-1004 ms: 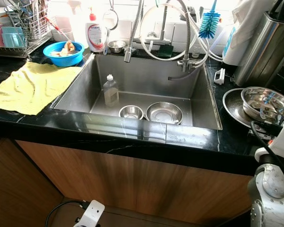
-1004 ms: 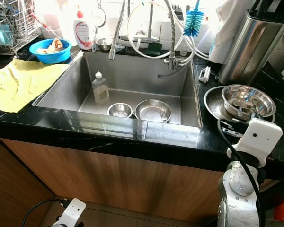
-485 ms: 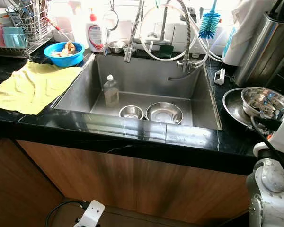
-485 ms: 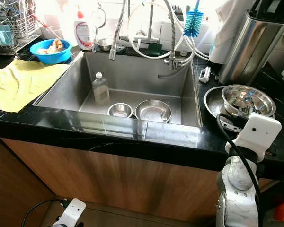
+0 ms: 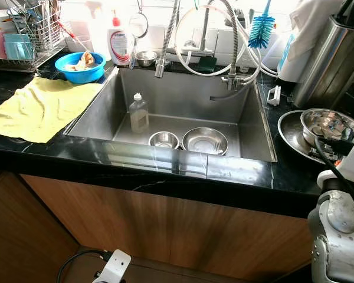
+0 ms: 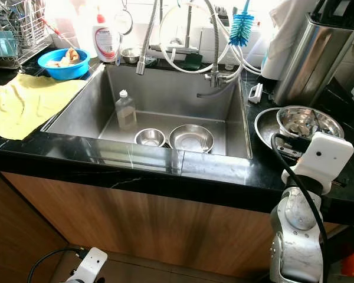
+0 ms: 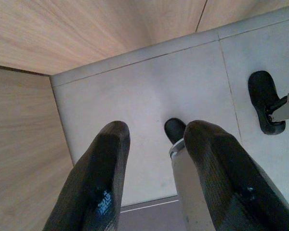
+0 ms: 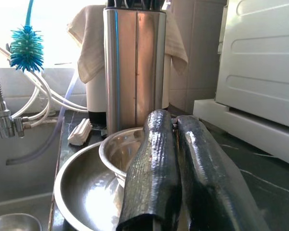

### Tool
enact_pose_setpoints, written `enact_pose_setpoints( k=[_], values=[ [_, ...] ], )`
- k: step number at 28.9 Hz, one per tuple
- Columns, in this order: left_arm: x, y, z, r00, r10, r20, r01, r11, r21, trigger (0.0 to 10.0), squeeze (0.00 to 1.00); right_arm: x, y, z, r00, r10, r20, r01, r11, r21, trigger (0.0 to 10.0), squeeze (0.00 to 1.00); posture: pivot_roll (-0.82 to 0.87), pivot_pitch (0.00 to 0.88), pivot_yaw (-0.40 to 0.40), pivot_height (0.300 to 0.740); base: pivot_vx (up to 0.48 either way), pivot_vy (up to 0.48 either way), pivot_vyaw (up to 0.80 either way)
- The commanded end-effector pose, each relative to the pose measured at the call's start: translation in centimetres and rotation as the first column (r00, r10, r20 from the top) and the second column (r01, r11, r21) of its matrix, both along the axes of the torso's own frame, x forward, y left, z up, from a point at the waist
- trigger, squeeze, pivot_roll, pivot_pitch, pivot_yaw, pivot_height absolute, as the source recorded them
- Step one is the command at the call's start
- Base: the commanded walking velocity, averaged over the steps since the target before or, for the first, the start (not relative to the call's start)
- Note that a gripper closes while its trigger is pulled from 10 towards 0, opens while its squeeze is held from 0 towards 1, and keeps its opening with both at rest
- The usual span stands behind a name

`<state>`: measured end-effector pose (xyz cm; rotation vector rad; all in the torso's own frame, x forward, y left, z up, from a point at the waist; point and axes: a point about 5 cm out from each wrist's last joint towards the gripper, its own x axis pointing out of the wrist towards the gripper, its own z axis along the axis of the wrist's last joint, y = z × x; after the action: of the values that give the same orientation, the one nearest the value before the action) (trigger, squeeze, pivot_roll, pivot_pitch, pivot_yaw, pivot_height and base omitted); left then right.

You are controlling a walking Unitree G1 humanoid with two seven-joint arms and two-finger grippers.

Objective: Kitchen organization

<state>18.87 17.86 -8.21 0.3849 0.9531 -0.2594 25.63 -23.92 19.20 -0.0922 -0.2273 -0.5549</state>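
Note:
A steel bowl (image 6: 307, 121) sits in a wider steel plate (image 6: 264, 128) on the black counter right of the sink. My right gripper (image 8: 176, 118) is shut, its black fingers (image 8: 154, 163) pressed side by side with the tips at the bowl's near rim; I cannot tell whether they touch it. Two more steel bowls (image 5: 163, 140) (image 5: 205, 140) and a clear bottle (image 5: 138, 112) stand in the sink (image 5: 97, 115). My left gripper (image 7: 151, 132) hangs open over the tiled floor beside the wooden cabinet.
A tall steel knife holder (image 5: 321, 59) stands behind the plate, with a white appliance (image 8: 260, 57) to its right. A yellow cloth (image 5: 35, 106), a blue bowl (image 5: 78, 65), a soap bottle (image 5: 119, 44) and a dish rack (image 5: 23, 32) are left of the sink. Hoses and a blue brush (image 5: 261, 29) hang at the tap.
My right arm has edged forward, bringing its gripper closer to the steel bowl on the plate. The left arm has stayed still.

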Motion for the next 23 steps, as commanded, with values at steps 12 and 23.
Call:
enact_pose_setpoints(
  k=[12, 23],
  values=[
    [-0.1, 0.1, 0.0, 1.0, 0.008, 0.0, -0.008, 1.0, 0.003, 10.0, 0.0, 0.1, 0.8, -0.5, 1.0, 0.019, -0.014, -0.018, 0.999, 0.032, 10.0, 0.0, -0.15, 0.0, -0.056, 0.74, 0.0, 0.0, 0.0],
    [-0.1, 0.1, 0.0, 1.0, 0.011, 0.001, -0.011, 1.0, 0.001, 10.0, 0.0, 0.6, 1.8, -1.0, 0.998, 0.059, -0.025, -0.057, 0.996, 0.071, 10.0, 0.0, -0.15, 0.0, -0.056, 0.74, 0.0, 0.0, 0.0]
  ],
)
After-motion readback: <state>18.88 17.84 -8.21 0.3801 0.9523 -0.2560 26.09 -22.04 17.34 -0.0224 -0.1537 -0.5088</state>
